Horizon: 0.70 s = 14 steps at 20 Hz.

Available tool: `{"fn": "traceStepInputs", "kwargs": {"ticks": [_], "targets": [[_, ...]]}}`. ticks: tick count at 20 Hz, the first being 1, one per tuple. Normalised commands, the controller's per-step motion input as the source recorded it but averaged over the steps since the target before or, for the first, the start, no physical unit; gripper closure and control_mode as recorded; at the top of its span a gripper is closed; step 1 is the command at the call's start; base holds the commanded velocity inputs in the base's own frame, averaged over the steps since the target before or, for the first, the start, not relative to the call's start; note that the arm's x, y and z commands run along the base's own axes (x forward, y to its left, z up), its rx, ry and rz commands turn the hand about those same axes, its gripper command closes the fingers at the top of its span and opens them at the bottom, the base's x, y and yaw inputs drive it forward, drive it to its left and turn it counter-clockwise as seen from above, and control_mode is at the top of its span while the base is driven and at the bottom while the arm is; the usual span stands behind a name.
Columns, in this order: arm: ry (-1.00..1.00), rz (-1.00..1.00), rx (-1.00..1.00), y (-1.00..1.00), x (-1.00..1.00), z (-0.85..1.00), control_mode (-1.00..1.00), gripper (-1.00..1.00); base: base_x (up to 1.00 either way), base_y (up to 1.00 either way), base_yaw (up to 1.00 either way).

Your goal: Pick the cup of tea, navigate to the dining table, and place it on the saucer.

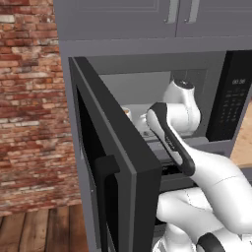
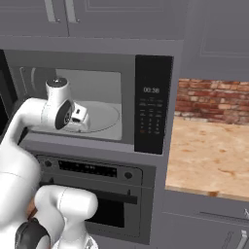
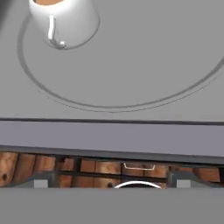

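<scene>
Early going: the cup of tea [image 3: 64,21] sits untouched on the microwave's turntable [image 3: 131,70], at eleven o'clock in the hand view (whether the claw is open cannot be told); pickup, drive and saucer placement remain.

arm [image 2: 29,116]: reaches from lower left into open microwave [image 2: 97,104] at centre | oven [image 2: 92,194]: below it | surface [image 2: 209,155]: wood, right | brick wall [image 2: 214,99]: upper right
</scene>
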Motion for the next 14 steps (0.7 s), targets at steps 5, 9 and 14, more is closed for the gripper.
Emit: {"fn": "traceStepInputs", "kwargs": {"ticks": [5,9,14], "targets": [[-0.24,0.00,-0.06,0.70,0.13,0.00,-1.00,-1.00,0.00,0.00,0.00],[-0.14,-0.02,-0.09,0.42,0.28,0.16,-1.00,-1.00,0.00,0.00,0.00],[-0.04,0.00,-0.02,0.08,0.38,0.36,-1.00,-1.00,0.00,0.00,0.00]]}}
